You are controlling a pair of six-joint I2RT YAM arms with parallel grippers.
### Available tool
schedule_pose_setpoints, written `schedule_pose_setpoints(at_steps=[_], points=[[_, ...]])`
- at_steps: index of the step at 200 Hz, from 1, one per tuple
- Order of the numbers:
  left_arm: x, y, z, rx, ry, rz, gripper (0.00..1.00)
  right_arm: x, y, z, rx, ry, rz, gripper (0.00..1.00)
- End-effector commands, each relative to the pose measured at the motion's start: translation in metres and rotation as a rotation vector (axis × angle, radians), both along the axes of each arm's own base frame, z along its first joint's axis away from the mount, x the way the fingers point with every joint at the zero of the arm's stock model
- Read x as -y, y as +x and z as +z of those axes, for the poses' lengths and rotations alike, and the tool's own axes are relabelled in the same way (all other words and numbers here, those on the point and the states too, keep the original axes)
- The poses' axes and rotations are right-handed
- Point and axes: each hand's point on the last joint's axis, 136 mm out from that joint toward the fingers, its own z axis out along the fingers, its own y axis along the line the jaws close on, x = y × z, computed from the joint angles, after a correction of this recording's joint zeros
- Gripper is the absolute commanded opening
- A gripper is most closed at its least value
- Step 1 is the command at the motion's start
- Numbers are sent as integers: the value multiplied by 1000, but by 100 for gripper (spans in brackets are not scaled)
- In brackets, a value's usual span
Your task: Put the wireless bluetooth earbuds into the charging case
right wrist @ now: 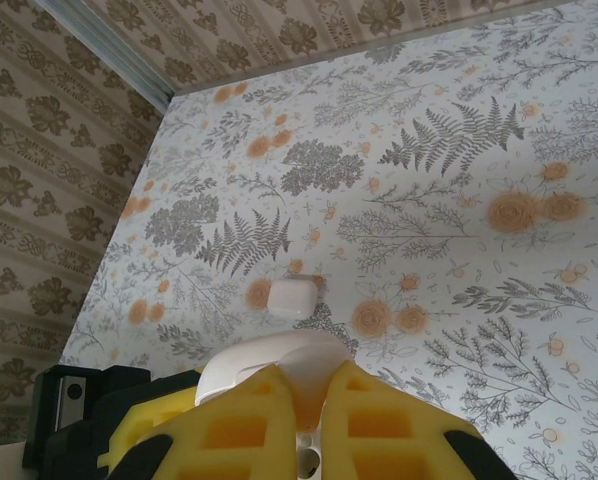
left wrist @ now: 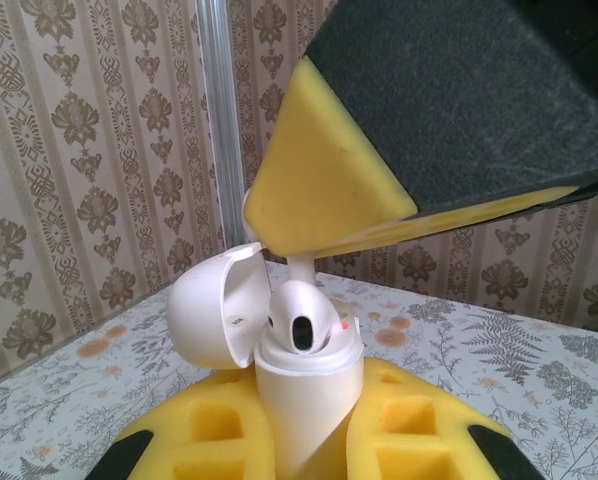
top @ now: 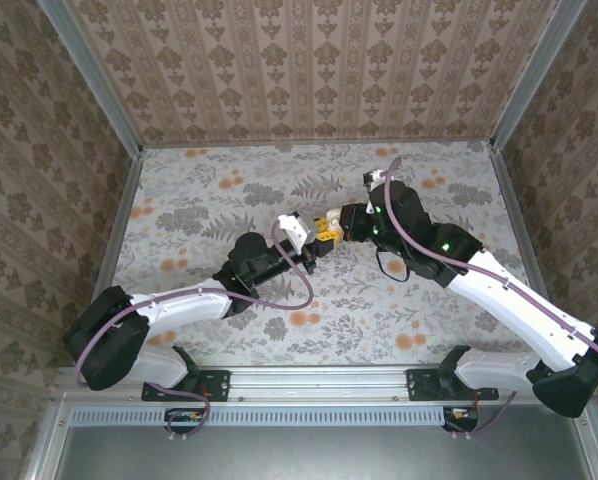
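Left end effector point(left wrist: 309, 445) was clenched on the charging case point(left wrist: 309, 400), holding it upright over the middle of the table point(top: 199, 180), with the lid point(left wrist: 214, 315) swung open. One earbud point(left wrist: 304, 325) sat at the case mouth with its white stem rising, and a small red light point(left wrist: 345, 325) showed beside it. Right end effector point(right wrist: 309, 420) was pinched on that stem from above. A second case point(right wrist: 292, 297), closed, lay flat on the table, apart from both.
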Motion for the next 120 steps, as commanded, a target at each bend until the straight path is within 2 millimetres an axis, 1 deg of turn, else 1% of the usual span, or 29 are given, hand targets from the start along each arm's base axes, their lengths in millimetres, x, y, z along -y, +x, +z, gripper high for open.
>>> schedule_pose_setpoints(at_steps=[1,74,120], points=[[-1,-3,24,22,-70,-5,0,-4,-2,10,29,7,24,10],[-2,0,26,16,-85,10,0,-10,-10,2,27,-12,61,10],[-2,-1,29,13,-101,7,0,-4,-8,-6,36,-56,48,10]])
